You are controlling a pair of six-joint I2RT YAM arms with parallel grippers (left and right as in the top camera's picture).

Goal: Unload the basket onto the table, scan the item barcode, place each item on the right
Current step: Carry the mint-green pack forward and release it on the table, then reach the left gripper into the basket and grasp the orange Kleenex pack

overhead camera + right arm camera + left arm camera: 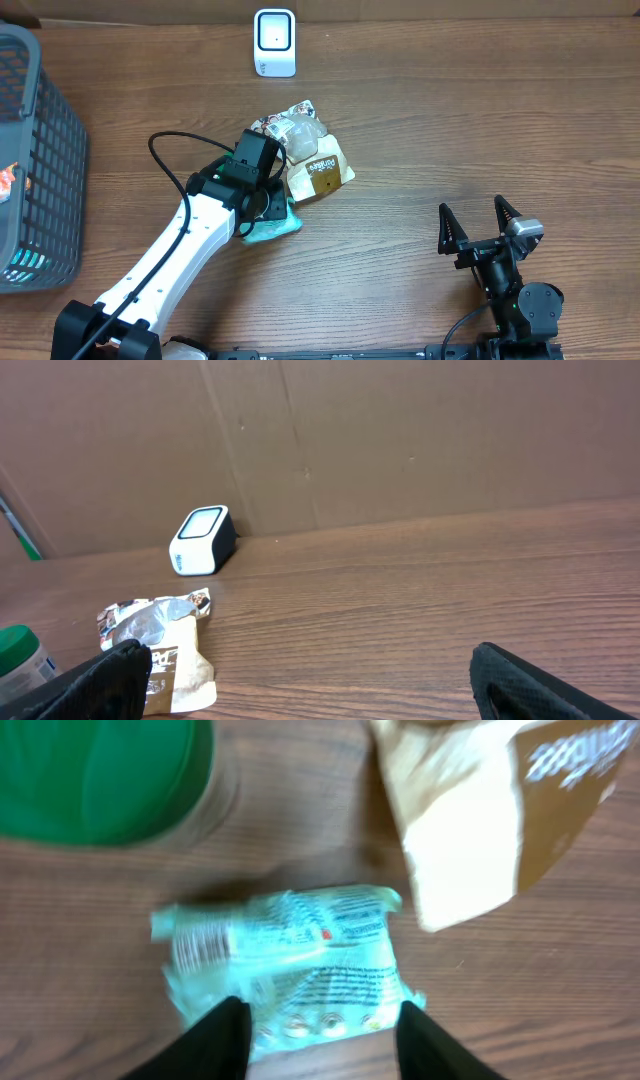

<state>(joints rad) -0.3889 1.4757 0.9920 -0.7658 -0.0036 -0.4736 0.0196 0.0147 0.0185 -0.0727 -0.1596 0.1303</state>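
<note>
The likeliest slip is a poor hold on the mint-green packet: it is thin, crinkly film lying flat on the desk, so the fingers may catch only a fold or skate over it. The packet could then droop or twist on the way to the scanner and hide its barcode, which I cannot pick out in the blurred print. The tan pouch lies just beside the packet and a green-lidded jar stands near, so a careless sweep could nudge either. The left end effector points down over the packet, fingers apart with its near edge between them, not clamped as far as I can tell; its white arm reaches in diagonally from the front left. The right end effector sits well apart at the front right, fingers spread wide and holding nothing
</note>
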